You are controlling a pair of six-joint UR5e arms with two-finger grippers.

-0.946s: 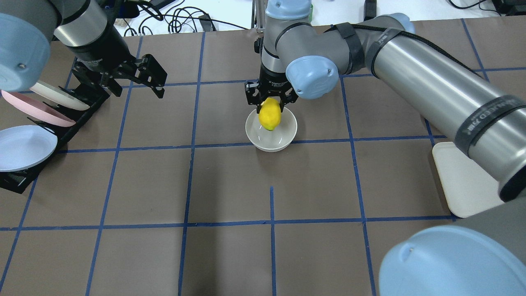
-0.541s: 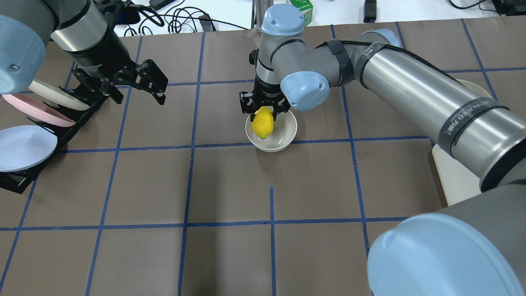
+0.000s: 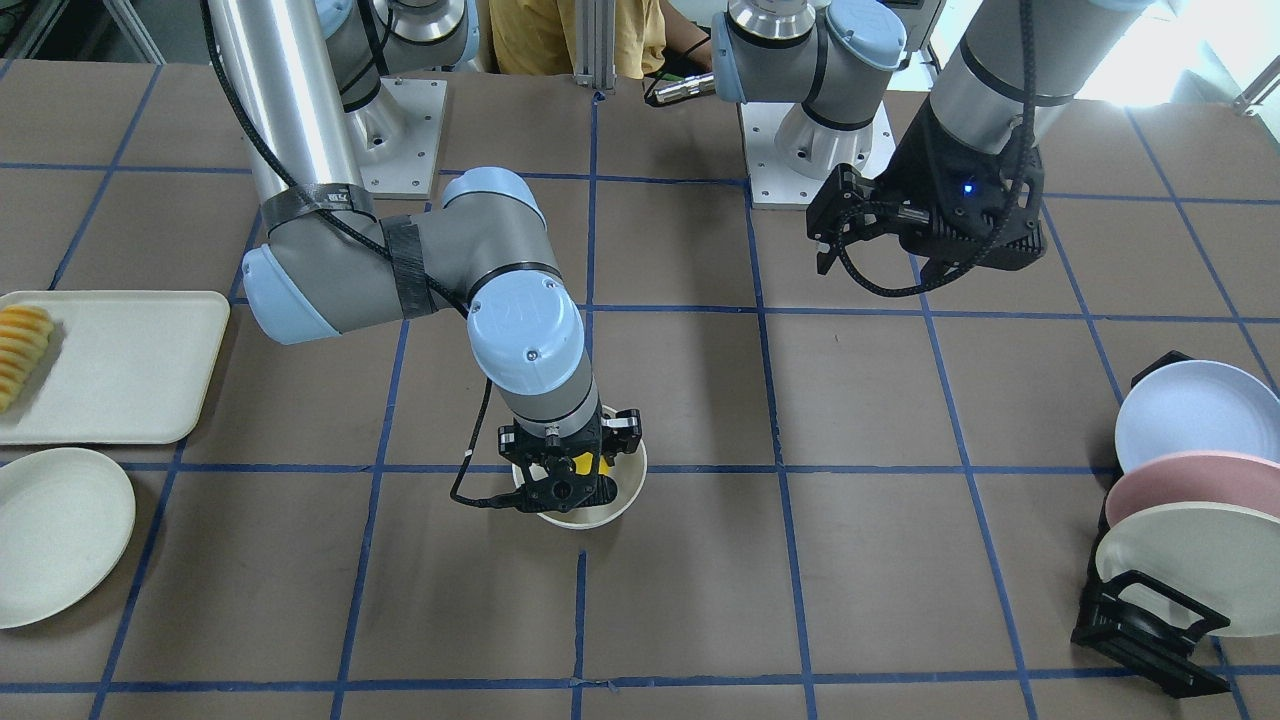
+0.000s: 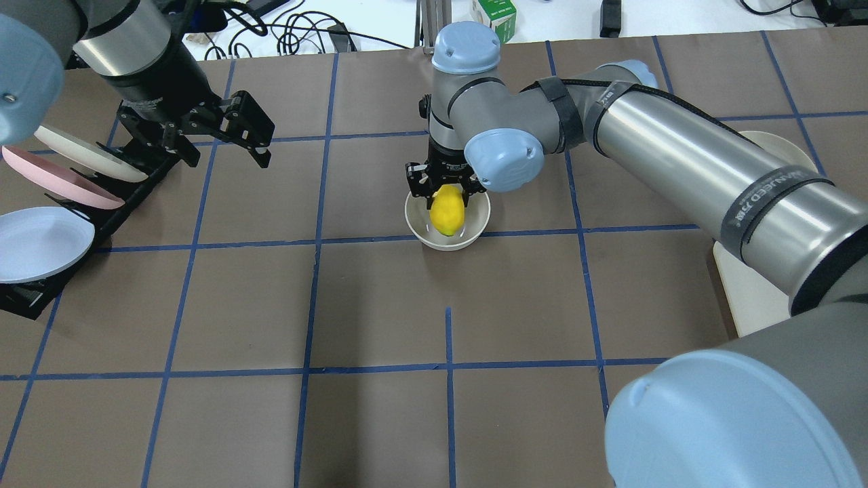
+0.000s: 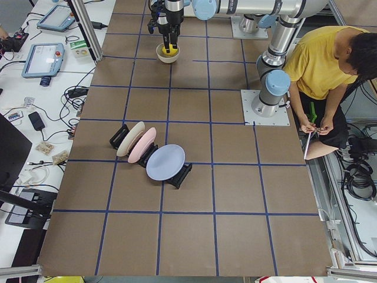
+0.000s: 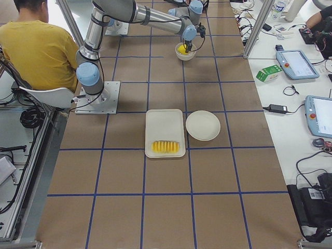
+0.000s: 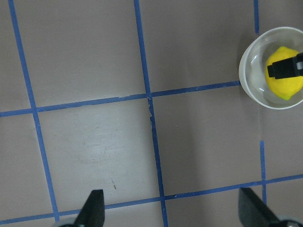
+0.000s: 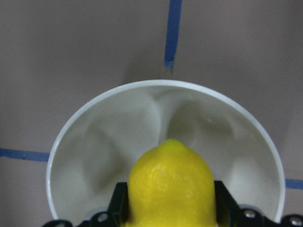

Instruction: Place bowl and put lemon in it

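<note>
The off-white bowl (image 4: 475, 225) stands upright near the table's middle and also shows in the front view (image 3: 630, 492). My right gripper (image 4: 447, 196) is shut on the yellow lemon (image 4: 447, 211) and holds it inside the bowl's rim. The right wrist view shows the lemon (image 8: 173, 182) between the fingers (image 8: 120, 204), over the bowl's smooth inside (image 8: 118, 137). I cannot tell if the lemon touches the bottom. My left gripper (image 4: 227, 157) is open and empty, hovering far to the left near the plate rack. Its wrist view shows the bowl (image 7: 250, 87) and lemon (image 7: 284, 87) from above.
A black rack (image 4: 129, 196) with three plates stands at the table's left edge; it also shows in the front view (image 3: 1140, 625). A cream tray (image 3: 120, 370) with a ridged bread roll and a flat cream plate (image 3: 55, 535) lie on the right arm's side. A person (image 5: 318, 59) sits behind the robot.
My right gripper has come down with the lemon, first drifting left and then back right, so the lemon now sits lower in the bowl. The left arm has shifted only slightly.
</note>
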